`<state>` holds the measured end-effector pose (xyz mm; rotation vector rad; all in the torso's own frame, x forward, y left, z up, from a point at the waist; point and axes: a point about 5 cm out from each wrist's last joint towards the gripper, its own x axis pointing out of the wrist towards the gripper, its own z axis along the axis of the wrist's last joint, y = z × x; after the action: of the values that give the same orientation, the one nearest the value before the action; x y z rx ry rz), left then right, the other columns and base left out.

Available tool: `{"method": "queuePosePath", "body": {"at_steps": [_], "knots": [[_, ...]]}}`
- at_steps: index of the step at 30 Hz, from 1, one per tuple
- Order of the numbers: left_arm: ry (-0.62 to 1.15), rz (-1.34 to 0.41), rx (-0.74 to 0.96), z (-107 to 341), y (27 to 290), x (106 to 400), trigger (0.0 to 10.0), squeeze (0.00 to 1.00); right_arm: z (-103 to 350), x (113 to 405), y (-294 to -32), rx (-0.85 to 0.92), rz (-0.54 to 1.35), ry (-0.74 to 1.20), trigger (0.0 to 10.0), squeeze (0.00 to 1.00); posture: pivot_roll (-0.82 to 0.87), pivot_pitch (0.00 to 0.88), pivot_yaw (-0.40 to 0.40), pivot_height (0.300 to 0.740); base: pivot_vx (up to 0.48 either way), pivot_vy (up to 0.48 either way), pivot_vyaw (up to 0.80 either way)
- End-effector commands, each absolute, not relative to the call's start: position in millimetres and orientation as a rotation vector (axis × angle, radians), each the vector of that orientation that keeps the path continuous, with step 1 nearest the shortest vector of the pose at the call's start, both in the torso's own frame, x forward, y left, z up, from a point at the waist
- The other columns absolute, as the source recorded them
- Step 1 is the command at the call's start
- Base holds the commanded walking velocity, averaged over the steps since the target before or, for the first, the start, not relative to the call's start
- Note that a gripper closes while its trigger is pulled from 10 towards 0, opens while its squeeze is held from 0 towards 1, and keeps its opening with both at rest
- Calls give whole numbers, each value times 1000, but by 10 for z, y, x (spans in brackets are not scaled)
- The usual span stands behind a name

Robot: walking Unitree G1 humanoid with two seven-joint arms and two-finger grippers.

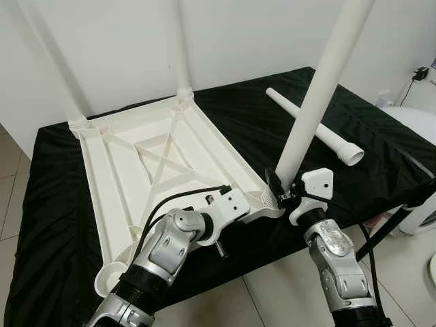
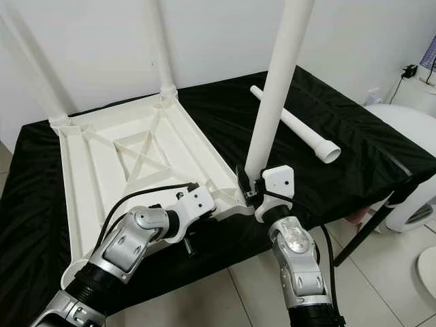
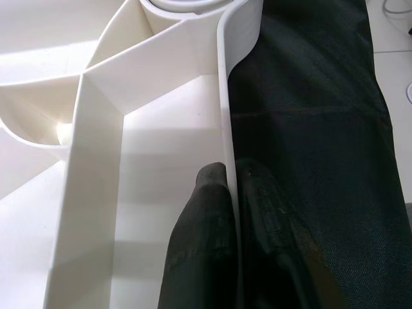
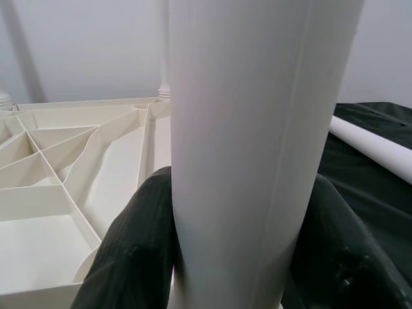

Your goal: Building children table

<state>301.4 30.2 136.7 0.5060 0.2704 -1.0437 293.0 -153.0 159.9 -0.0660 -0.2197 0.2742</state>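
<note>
Right gripper [image 1: 283,193] is clamped on the lower end of a white table leg [image 1: 319,95], one black finger each side of the tube, as the right wrist view shows. Leg stands near upright, tilted slightly, top leaning away to the right, its foot at the near right corner socket [image 1: 270,199] of the tabletop. Cannot tell whether it is seated in the socket or just resting on it.

Left gripper [image 3: 228,212] pinches the tabletop's near right side rim [image 3: 225,116]: one finger inside the rim, one outside against the black cloth. It grips just left of that same corner.

Tabletop [image 1: 122,170] is white plastic, lying upside down, ribbed underside up with an X-brace in the middle. It sits on the left half of a table covered in black cloth [image 1: 231,116]. Two legs are already standing in the far corners: far left leg [image 1: 51,61] and far right leg [image 1: 180,48]. Near left corner socket [image 1: 109,276] is open, near the front edge of the cloth.

One spare leg [image 1: 313,126] lies flat on the cloth to the right of the tabletop, well apart from it, flared end toward the near right.

White wall behind, tiled floor below.
</note>
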Motion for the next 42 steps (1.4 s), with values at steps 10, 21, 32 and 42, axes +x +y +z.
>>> {"method": "queuePosePath", "body": {"at_steps": [10,21,32,42], "knots": [[84,-964,505,1701,266,3068,10000,0,1232,2905,-1532,-59,229,-29,10000,0,-122,65,94,740,0,0,0],[84,-963,502,1710,270,3062,10000,0,1317,2996,-1439,-24,181,-37,10000,0,-117,65,92,740,0,0,0],[82,-960,496,1714,263,3053,10000,0,1382,3048,-1401,-35,175,-60,10000,0,-115,65,87,740,0,0,0],[81,-959,488,1728,259,3050,10000,0,1388,2986,-1439,-41,125,-72,10000,0,-120,68,87,740,0,0,0]]}}
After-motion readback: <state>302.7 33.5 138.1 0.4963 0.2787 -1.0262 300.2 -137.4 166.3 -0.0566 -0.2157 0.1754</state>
